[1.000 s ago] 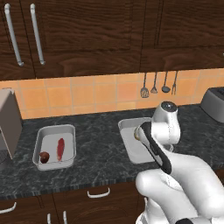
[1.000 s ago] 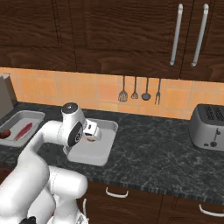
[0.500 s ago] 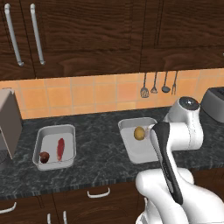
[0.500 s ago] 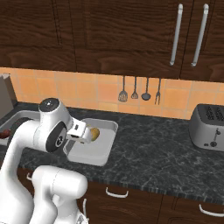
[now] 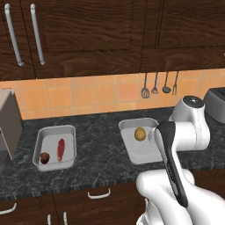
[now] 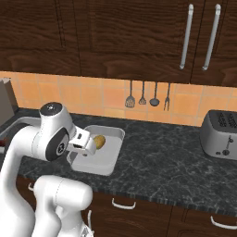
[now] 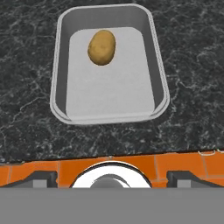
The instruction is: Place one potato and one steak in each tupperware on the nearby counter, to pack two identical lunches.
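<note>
Two light-grey tupperware stand on the dark speckled counter [image 5: 101, 154]. The left tupperware [image 5: 39, 139] holds a red steak [image 5: 60, 149] and a small dark brown potato [image 5: 44, 158]. In the right tupperware [image 5: 151, 154] [image 6: 107, 164] [image 7: 159, 72] a tan potato [image 5: 139, 133] [image 6: 99, 141] [image 7: 102, 47] lies alone near the far end. My gripper [image 6: 86, 147] [image 7: 111, 178] hovers above the near rim of that right tupperware, open, with nothing between its fingertips [image 7: 40, 178]. The arm's forearm hides the gripper in the left base view.
A silver toaster [image 6: 221, 134] [image 5: 217, 103] stands at the counter's right end. Several kitchen utensils [image 6: 148, 95] hang on the orange tiled wall. A tall grey appliance [image 5: 9, 125] stands at the far left. Dark wood drawers with silver handles [image 5: 99, 193] run below the counter.
The arm has swung back from over the right tupperware toward its near rim. The tan potato now lies uncovered in that tupperware. The jaws have stayed open.
</note>
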